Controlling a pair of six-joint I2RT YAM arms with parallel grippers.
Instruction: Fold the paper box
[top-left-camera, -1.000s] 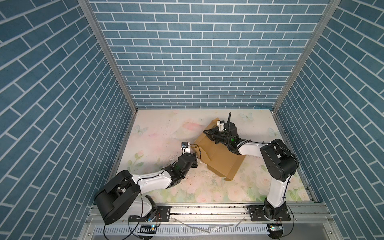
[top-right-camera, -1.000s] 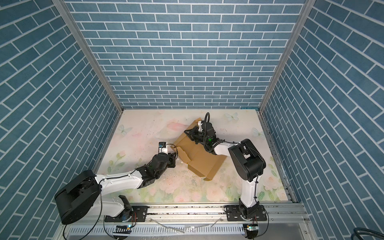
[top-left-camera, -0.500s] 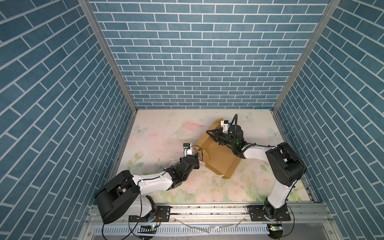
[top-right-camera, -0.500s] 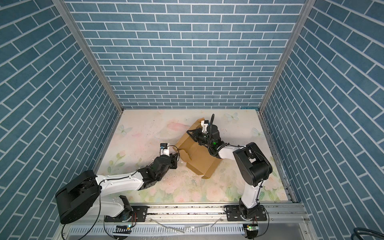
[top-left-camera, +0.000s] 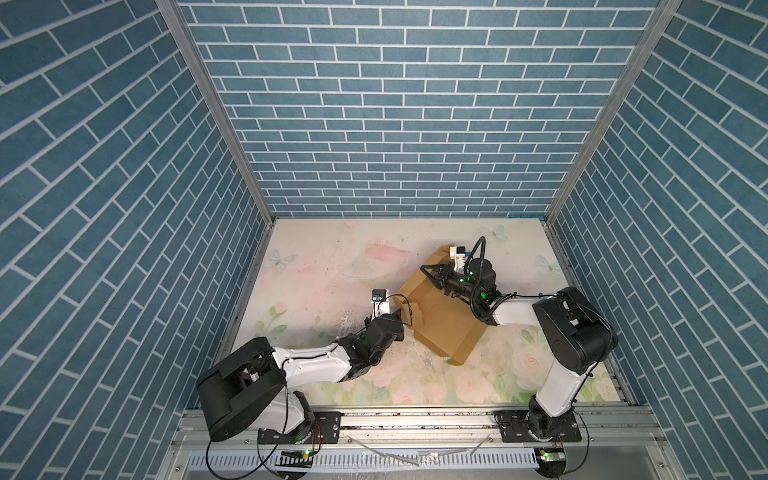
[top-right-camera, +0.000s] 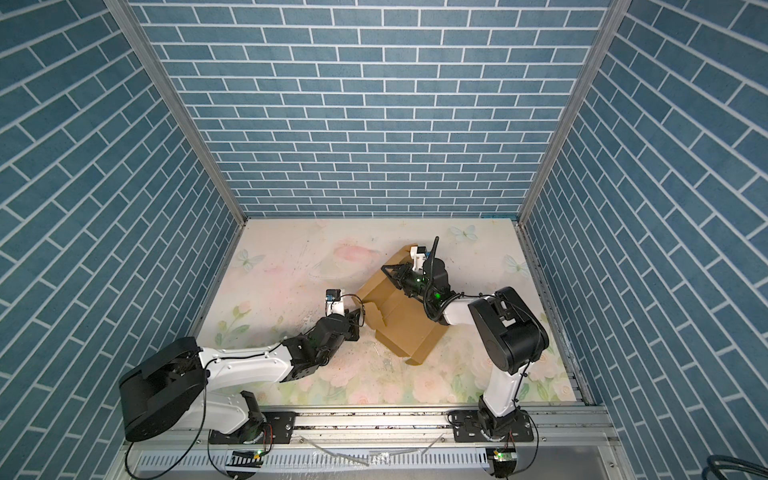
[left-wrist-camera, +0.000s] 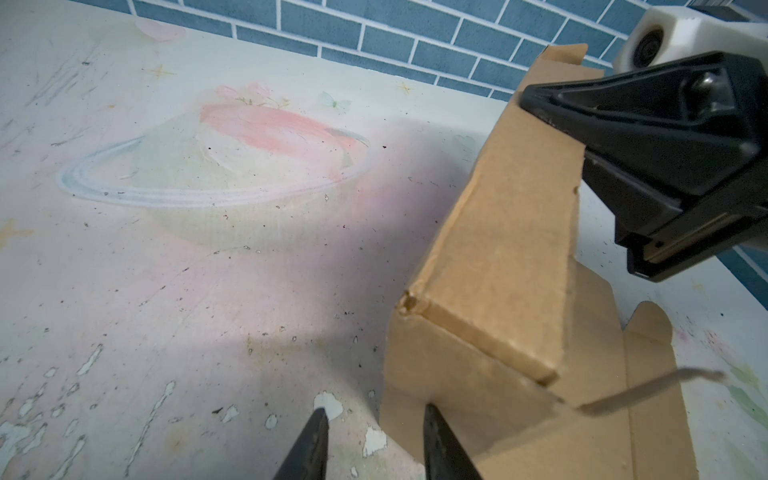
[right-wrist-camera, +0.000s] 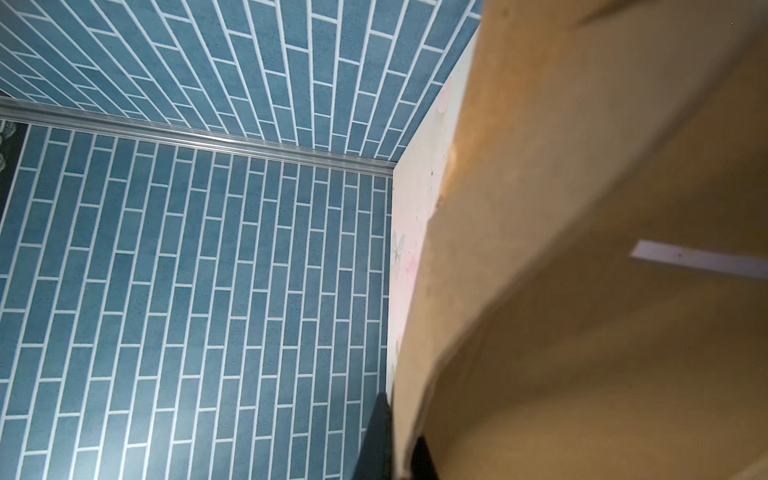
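The paper box (top-left-camera: 451, 328) (top-right-camera: 409, 328) is brown cardboard, half folded, lying right of the table's middle in both top views. One long wall (left-wrist-camera: 511, 232) stands upright with an end flap folded at its corner. My right gripper (top-left-camera: 427, 270) (top-right-camera: 387, 270) (left-wrist-camera: 525, 97) is shut on that wall's top edge, and the right wrist view shows the cardboard (right-wrist-camera: 582, 291) pinched between its jaws (right-wrist-camera: 400, 444). At the box's left corner my left gripper (top-left-camera: 402, 318) (top-right-camera: 358, 319) (left-wrist-camera: 374, 415) sits low and open. One fingertip (left-wrist-camera: 430, 415) is in front of an upright flap and the other is over bare table.
The floral table (top-left-camera: 332, 270) lies inside blue brick walls on three sides. A metal rail (top-left-camera: 415, 419) with both arm bases runs along the front edge. A thin greyish strip (left-wrist-camera: 648, 386) crosses the cardboard in the left wrist view.
My left gripper has slid slightly right, still at the box's left corner. The right arm's elbow has swung right while its gripper stays shut on the wall.
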